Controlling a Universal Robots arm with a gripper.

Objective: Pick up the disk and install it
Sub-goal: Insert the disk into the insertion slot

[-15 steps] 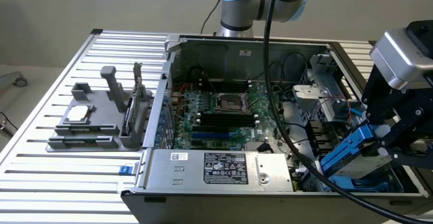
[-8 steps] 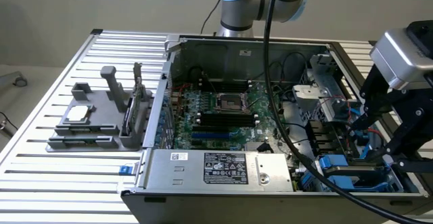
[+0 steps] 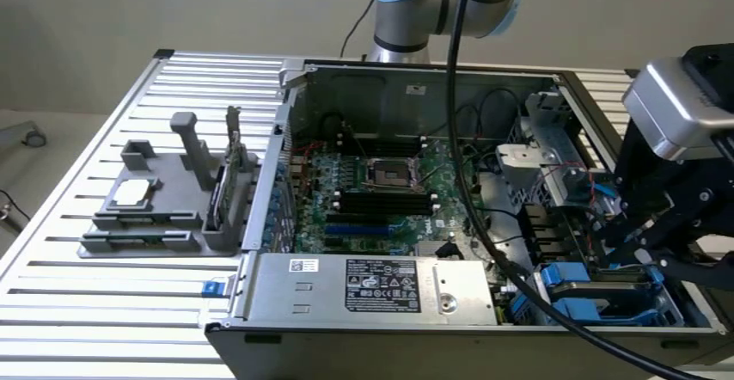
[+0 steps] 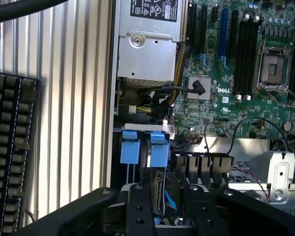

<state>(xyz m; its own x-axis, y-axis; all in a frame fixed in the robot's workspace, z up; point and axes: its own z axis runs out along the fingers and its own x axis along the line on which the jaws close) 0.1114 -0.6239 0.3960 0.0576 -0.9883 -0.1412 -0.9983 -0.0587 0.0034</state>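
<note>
The disk [image 4: 160, 194] stands edge-on in the drive bay at the case's corner, showing a thin silver edge with a sliver of blue frame beside it. Just past it sit two blue carrier tabs [image 4: 159, 148]. My gripper [image 4: 167, 189] hangs directly over the disk, its black fingers [image 4: 140, 211] set apart on either side of that edge with dark gaps between pads and metal. In the exterior view the gripper [image 3: 638, 244] is low at the exterior view's right, over the blue carriers [image 3: 570, 290] in the bay.
The open computer case [image 3: 301, 122] lies on a slatted metal table with its motherboard [image 3: 379, 182] and power supply [image 3: 367, 285] exposed. A grey fixture [image 3: 172, 199] holds a square chip [image 3: 130, 193] and a card [image 3: 235, 182]. A keyboard [image 4: 10, 147] lies beside the case. A black cable [image 3: 482, 234] crosses the case.
</note>
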